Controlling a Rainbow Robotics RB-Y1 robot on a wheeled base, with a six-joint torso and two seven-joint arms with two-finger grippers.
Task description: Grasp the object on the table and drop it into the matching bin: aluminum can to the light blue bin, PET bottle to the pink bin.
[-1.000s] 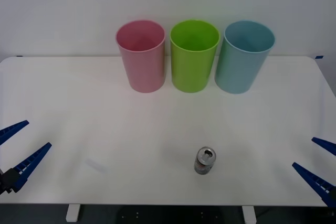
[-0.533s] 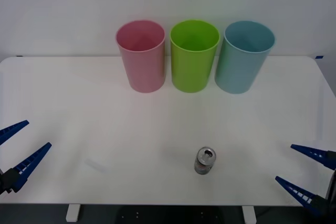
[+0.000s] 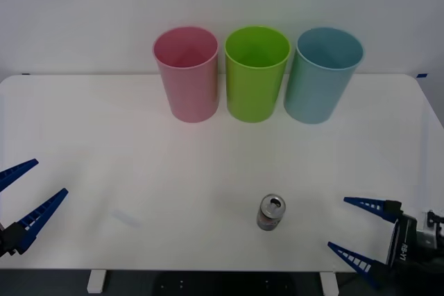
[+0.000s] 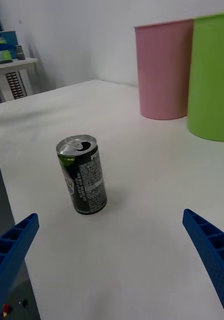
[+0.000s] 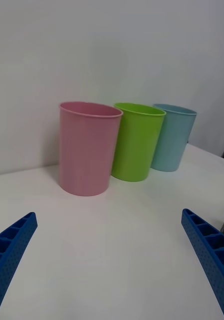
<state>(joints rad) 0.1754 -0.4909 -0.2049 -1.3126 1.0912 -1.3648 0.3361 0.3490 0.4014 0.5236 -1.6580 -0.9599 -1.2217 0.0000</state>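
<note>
Fingers of the right gripper (image 3: 355, 233) stand wide apart, blue and ribbed, low over the table's (image 3: 83, 123) near edge toward its right corner, both tips aimed at the can (image 3: 271, 213). It stands upright near the middle of that near edge, long axis vertical, just beyond the tips and level with the gap between them, so a straight advance should bracket it. The left gripper (image 3: 23, 193) waits, fingers spread, at the near left corner, well apart from the can; the right arm is plainly nearer. Thin dark metal, silver top, opened tab: light, smooth and likely to tip. Smooth plastic bins line the far edge: pink bin (image 3: 186, 73), green bin (image 3: 256, 73), blue bin (image 3: 322, 74).
</note>
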